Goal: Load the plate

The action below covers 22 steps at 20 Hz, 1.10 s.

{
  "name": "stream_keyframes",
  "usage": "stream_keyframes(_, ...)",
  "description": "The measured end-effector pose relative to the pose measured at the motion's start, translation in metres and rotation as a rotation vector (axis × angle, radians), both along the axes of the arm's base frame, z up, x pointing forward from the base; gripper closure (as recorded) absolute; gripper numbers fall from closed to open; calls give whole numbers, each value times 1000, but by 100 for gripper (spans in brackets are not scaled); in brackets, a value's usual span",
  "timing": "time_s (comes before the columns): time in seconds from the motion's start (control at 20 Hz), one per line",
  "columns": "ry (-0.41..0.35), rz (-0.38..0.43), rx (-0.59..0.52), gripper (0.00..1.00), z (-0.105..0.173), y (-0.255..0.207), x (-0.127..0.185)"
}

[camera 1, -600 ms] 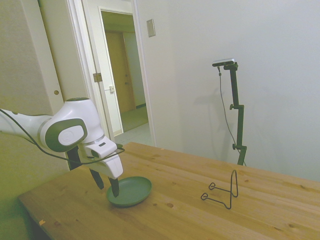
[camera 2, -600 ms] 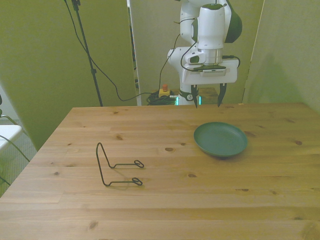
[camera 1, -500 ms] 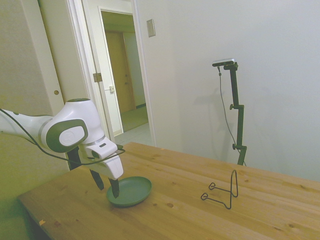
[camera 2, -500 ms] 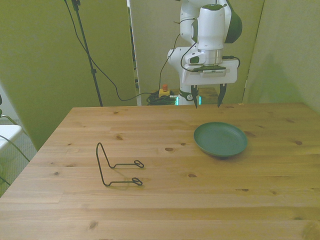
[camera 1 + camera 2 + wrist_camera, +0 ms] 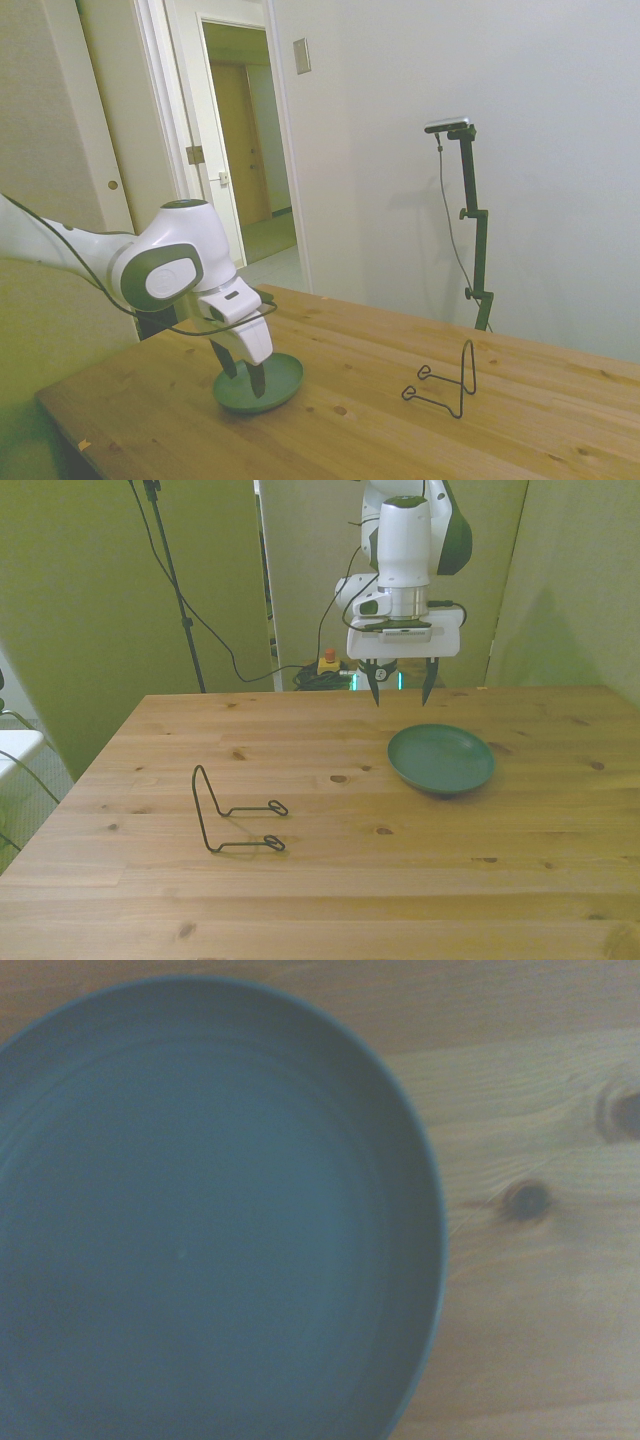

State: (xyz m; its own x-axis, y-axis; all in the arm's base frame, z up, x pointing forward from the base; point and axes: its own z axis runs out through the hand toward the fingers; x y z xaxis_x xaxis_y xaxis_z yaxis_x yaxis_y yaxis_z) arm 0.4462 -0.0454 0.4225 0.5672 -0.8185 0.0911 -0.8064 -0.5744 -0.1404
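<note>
The plate (image 5: 441, 758) is small, round and dark sage-green, and lies flat on the wooden table toward the front view's right. In the side view the plate (image 5: 285, 376) sits near the table's left end. My gripper (image 5: 401, 690) hangs open a little above it, over its far part, with nothing between the fingers. Seen from the side, the gripper (image 5: 243, 372) overlaps the plate's left half. Most of the wrist view is taken up by the plate (image 5: 200, 1220), seen from straight above, with bare wood beside it.
A thin black wire stand (image 5: 240, 846) rests on the table (image 5: 400, 900) toward the front view's left, well apart from the plate. In the side view the wire stand (image 5: 466, 380) is to the plate's right. A doorway stands open behind the arm.
The arm has swung in over the plate. The gripper shifted toward the front view's left and, in the side view, rightward onto the plate's outline. The plate has not moved.
</note>
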Motion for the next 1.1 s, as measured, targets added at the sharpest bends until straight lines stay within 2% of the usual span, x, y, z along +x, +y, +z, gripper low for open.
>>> stream_keyframes(0.3, -3, -63, 27, 0, -22, -28, 25)
stream_keyframes(0.85, -20, -106, 100, 0, -46, -21, 29)
stream_keyframes(1.1, -16, -94, 131, 0, -64, -5, 37)
